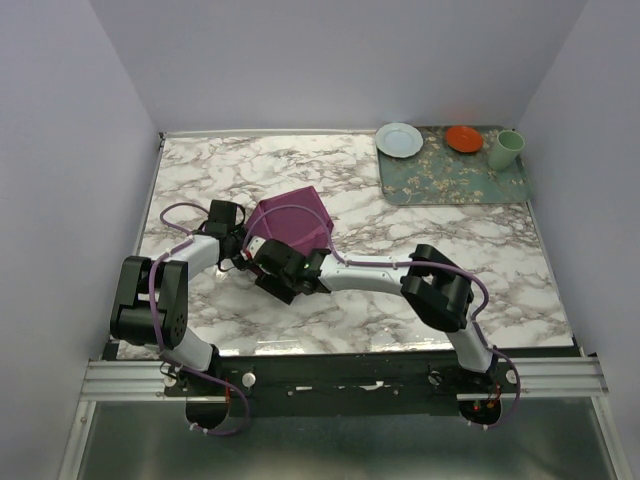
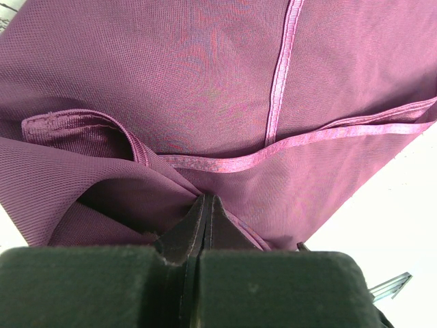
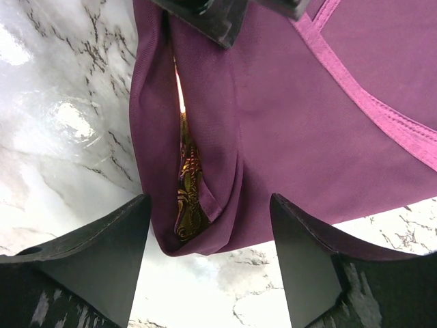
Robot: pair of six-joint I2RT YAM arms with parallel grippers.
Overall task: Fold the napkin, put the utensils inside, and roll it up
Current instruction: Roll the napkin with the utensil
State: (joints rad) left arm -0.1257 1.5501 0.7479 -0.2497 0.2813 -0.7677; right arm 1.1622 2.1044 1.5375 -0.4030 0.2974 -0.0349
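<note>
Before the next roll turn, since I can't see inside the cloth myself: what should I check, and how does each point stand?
1. Hold: left gripper shut on the napkin: ok.
2. Ready: right gripper open, straddling the wrapped edge: ok.
3. Contents: knife inside the fold, handle showing: ok.
4. Blade fully covered and lying straight: cannot tell.
5. Napkin lying wholly on the table: ok.
</note>
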